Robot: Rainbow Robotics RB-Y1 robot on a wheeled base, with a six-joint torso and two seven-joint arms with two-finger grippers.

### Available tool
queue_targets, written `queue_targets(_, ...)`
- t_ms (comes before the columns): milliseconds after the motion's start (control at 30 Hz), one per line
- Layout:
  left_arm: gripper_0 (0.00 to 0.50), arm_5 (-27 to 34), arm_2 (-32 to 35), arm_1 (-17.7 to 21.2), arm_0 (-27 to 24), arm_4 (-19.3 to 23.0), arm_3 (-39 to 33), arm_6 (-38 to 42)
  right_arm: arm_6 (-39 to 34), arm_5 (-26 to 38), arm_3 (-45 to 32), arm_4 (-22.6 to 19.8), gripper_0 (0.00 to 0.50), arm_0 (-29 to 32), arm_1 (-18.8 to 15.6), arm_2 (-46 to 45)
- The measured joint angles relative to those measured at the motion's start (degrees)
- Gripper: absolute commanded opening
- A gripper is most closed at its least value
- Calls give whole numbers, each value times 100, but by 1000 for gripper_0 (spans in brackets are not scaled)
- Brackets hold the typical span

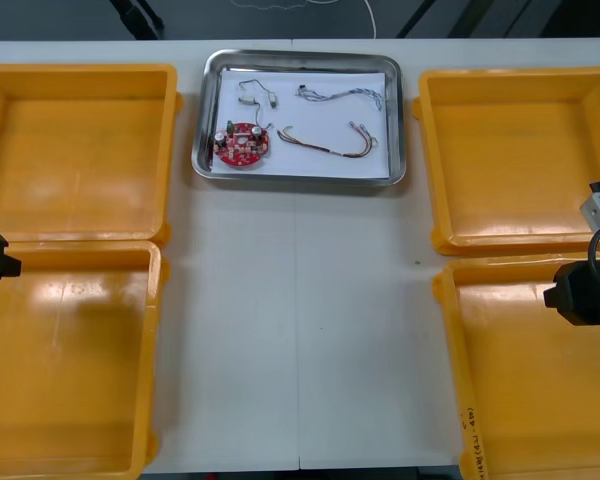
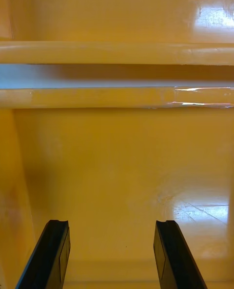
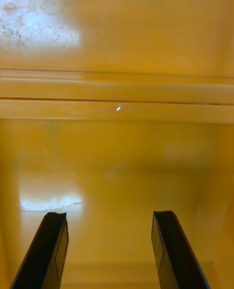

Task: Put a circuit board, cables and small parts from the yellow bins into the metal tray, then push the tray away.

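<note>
Left end effector (image 3: 109, 250): at the counter's left edge, over the near left yellow bin (image 1: 70, 370); fingers wide apart, nothing between them.
Near left yellow bin: bare floor under the left fingers; its far rim lies against the rim of the far left yellow bin (image 1: 80, 150).
Far left yellow bin: bare floor.
Counter (image 1: 300, 330): light surface, open strip running between the left and right bins.
Metal tray (image 1: 202, 120): far middle of the counter, between the two far bins, white inside.
Round red circuit board (image 1: 242, 145): in the tray, near left corner.
Small metal parts (image 1: 272, 98): in the tray, just beyond the board.
Twisted blue and white cable (image 1: 340, 95): in the tray, far right part.
Red and yellow cable (image 1: 330, 145): in the tray, near right part, curved.
Far right yellow bin (image 1: 520, 160): bare floor.
Near right yellow bin (image 1: 530, 380): bare floor; a thin strip of counter shows between its far rim and the far right bin.
Right end effector (image 2: 112, 255): at the counter's right edge, over the near right bin; fingers wide apart, gripping nothing.
</note>
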Motion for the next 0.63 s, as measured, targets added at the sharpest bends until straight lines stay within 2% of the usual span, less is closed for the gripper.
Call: queue_targets(633,500,0,0,0,0,0,0,0,29,0,0,110,500,3,0,0)
